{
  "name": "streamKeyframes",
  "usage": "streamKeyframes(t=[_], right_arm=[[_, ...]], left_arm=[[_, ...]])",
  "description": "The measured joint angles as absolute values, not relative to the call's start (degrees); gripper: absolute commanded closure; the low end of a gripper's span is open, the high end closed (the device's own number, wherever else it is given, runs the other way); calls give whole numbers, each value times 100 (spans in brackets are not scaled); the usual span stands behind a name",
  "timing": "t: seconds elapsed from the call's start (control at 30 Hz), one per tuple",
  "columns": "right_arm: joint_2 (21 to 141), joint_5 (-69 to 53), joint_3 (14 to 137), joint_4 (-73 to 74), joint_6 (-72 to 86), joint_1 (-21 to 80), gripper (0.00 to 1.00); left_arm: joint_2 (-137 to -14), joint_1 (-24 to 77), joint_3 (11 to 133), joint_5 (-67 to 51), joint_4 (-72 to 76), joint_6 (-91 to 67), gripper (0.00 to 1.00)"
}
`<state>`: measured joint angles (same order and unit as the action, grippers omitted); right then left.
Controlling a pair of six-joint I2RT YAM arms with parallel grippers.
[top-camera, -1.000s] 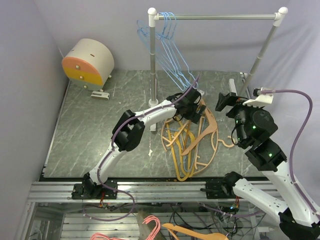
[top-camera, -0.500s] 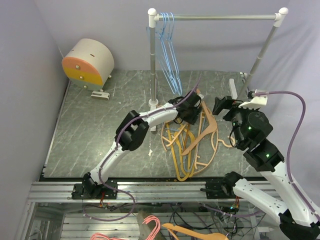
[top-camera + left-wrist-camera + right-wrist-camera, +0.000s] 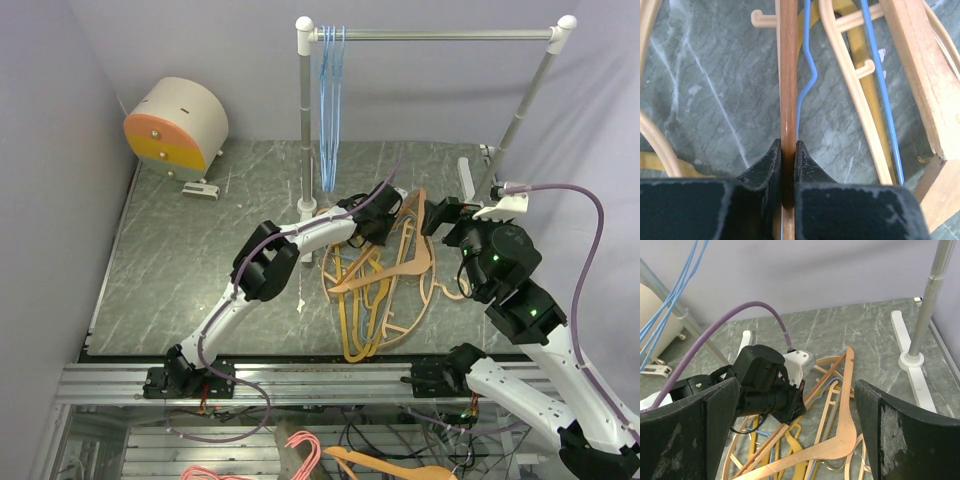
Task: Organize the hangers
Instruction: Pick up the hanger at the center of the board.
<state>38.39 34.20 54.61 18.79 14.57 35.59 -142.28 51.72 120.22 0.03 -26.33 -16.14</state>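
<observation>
Both arms are wearing white shells broken by chunky black joint housings: the left arm (image 3: 300, 233) at the lower left of the frame, the right arm (image 3: 540, 320) at the lower right. A purple cable (image 3: 555, 186) is trailing along each. Small green lights (image 3: 497, 257) are glowing on the right arm, and its black fingers (image 3: 685, 440) are showing pale scuffs.

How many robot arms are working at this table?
2. The left arm reaches into the hanger pile, jaws shut on a brown hanger bar; the right arm sits beside the pile, jaws open.
</observation>
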Motion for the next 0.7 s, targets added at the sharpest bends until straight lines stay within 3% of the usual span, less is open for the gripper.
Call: streamKeyframes(t=[0.43,0.53,0.6,0.7], right_arm=[[3758,3253,5459,2143,1597,3559,2],[3686,3249,5459,2178,1636,3559,2],[3640,3245,5459,2185,1675,3559,2],[3605,3234,5461,2222,1710,3559,3]], left_arm=[[-12873,5260,11039,25,-2600,-1374,93],[-12575,5284,10962,25,-2521,-1323,88],[-12481,5297,10965,27,-2480,-1282,93],[-12460,5317,10936,34,-2414,-1247,93]])
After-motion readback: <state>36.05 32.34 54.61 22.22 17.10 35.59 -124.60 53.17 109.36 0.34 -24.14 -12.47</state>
